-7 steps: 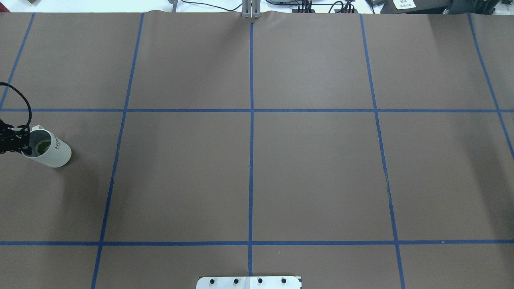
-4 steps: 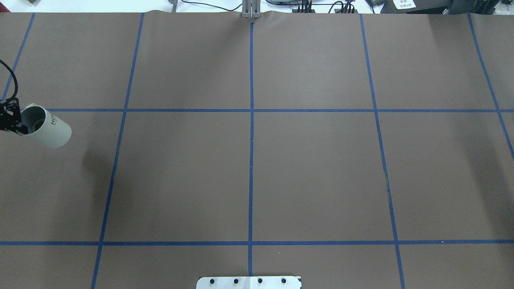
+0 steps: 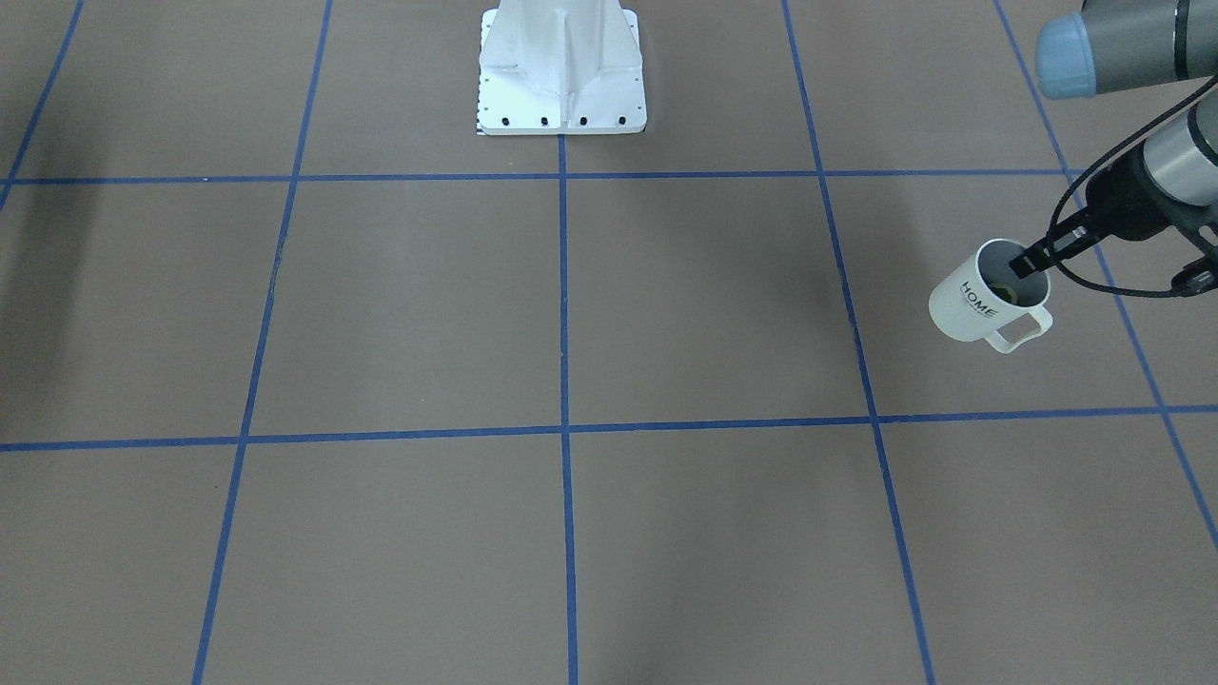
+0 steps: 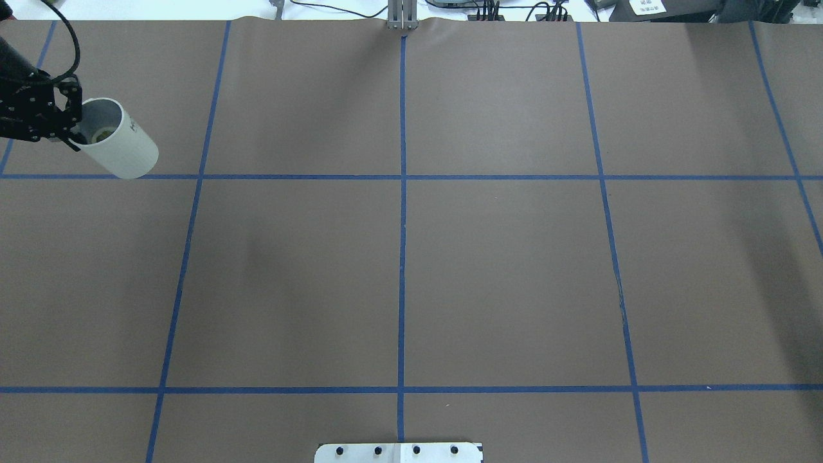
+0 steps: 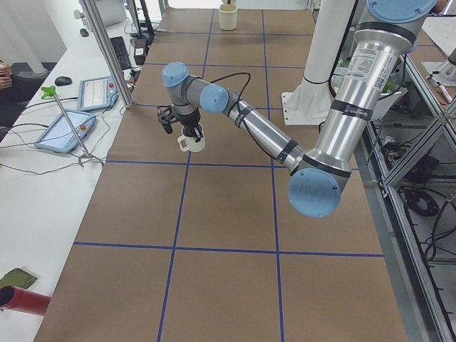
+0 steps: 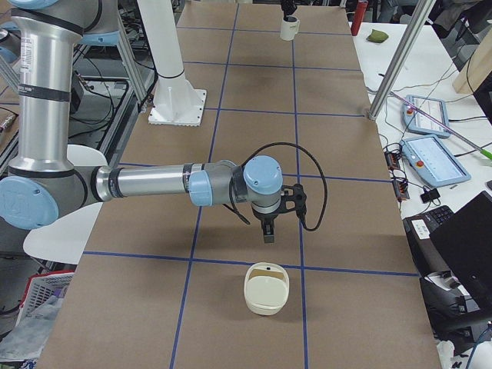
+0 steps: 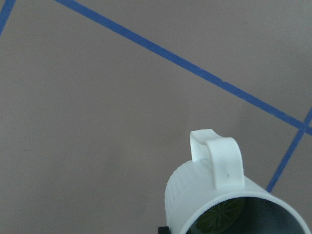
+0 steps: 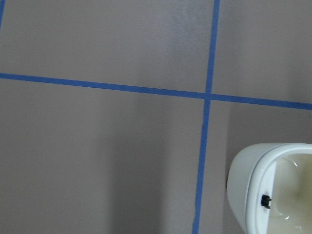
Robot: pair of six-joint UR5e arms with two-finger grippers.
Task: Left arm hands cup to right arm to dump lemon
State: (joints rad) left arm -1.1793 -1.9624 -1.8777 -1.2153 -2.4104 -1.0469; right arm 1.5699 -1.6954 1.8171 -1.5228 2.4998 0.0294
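– The white ceramic cup with the squared handle and black HOME lettering (image 3: 980, 303): where is it?

– Near the far-left corner of the brown paper-covered worktop (image 4: 501, 276), reckoned from the robot's side. It hangs from the left tool (image 3: 1032, 262). It looks clear of the surface and tilted, with its handle towards the far edge. A yellow-green lemon slice (image 7: 220, 215) lies at the bottom.

– And how does that tool stand?

– Clamped on the cup's rim. One black finger (image 3: 1042, 255) dips into the mouth; the other I take to be outside the wall, though it is hidden. It touches nothing else.

– Which step is this?

– The carry towards the hand-over, I judge. The thick grey-silver left arm (image 5: 249, 128) is stretched out to the left end. The grey-silver right arm (image 6: 154, 183) waits well apart, towards the right end. Its right tool (image 6: 267, 229) points down, near a cream-coloured round tub (image 6: 266, 292) close to the right edge. I cannot tell whether that tool is open or closed, since only a side view shows it.

– What does the next move call for?

– Bringing the cup towards the worktop's middle, mouth kept up so the slice stays in. A bare stretch of wall or the handle should face the right tool. The right arm must come across to meet it. The left tool should let go only once the right one grips.
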